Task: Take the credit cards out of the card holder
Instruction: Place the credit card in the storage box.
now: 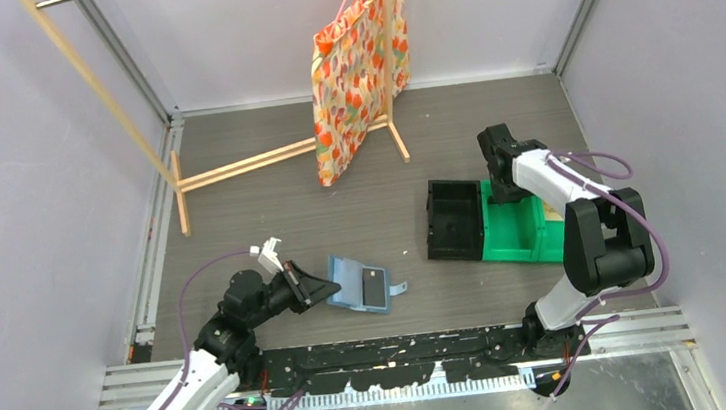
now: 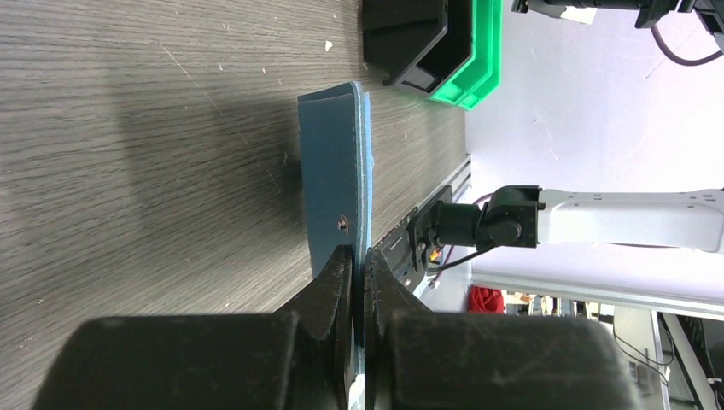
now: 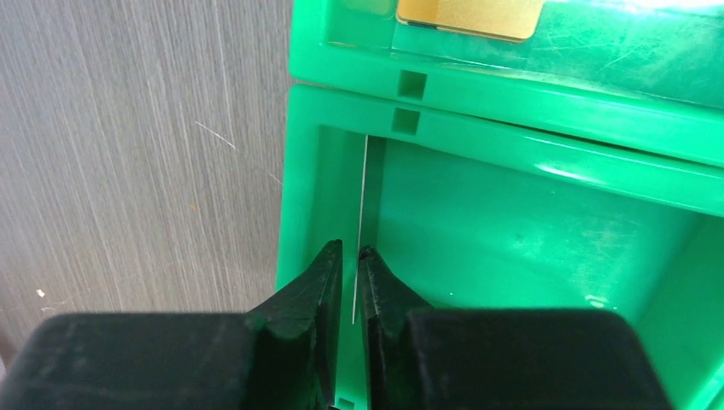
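The teal-blue card holder (image 1: 355, 284) is held open above the table, a dark credit card (image 1: 375, 286) showing in its right half. My left gripper (image 1: 315, 290) is shut on the holder's left edge; in the left wrist view the holder (image 2: 333, 171) stands edge-on from the jaws (image 2: 359, 260). My right gripper (image 1: 503, 173) hangs over the green bin (image 1: 518, 238). Its jaws (image 3: 351, 253) are a narrow gap apart. A thin whitish card (image 3: 361, 196) stands edge-on between them, green showing on both sides. A tan-yellow card (image 3: 470, 17) lies in the neighbouring compartment.
A black bin (image 1: 454, 218) stands against the green bin's left side. A wooden rack (image 1: 235, 165) with an orange patterned bag (image 1: 358, 65) stands at the back. Grey walls enclose the table on three sides.
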You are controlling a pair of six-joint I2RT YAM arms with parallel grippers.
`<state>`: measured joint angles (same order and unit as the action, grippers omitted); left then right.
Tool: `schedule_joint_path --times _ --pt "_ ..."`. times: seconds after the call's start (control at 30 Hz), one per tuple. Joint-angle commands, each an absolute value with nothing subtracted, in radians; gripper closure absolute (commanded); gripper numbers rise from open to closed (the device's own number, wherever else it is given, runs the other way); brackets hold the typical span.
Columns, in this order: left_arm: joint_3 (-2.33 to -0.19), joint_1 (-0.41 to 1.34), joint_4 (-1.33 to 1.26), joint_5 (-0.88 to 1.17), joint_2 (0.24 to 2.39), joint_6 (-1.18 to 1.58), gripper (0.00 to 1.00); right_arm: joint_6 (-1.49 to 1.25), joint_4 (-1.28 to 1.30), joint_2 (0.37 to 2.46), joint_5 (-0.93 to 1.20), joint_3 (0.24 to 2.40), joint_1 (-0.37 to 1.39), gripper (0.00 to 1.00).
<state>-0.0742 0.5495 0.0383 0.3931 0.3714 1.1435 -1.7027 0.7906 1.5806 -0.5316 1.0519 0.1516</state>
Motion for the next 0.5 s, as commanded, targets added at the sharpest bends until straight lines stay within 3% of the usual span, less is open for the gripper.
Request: schedule_joint_path --times 0.0,0.1,0.47 --pt "-0.084 0.546 0.005 0.412 0.389 1.139 0.99 -1.691 0.759 1.591 -0.593 1.096 0.156 0.79" --pt "-0.084 0.546 -0.022 0.417 0.407 1.139 0.99 -1.664 0.756 1.605 -0.585 1.116 0.155 0.73" --pt "-0.082 0.546 -0.028 0.421 0.414 1.137 0.99 -1.604 0.738 1.606 -0.563 1.157 0.155 0.73"
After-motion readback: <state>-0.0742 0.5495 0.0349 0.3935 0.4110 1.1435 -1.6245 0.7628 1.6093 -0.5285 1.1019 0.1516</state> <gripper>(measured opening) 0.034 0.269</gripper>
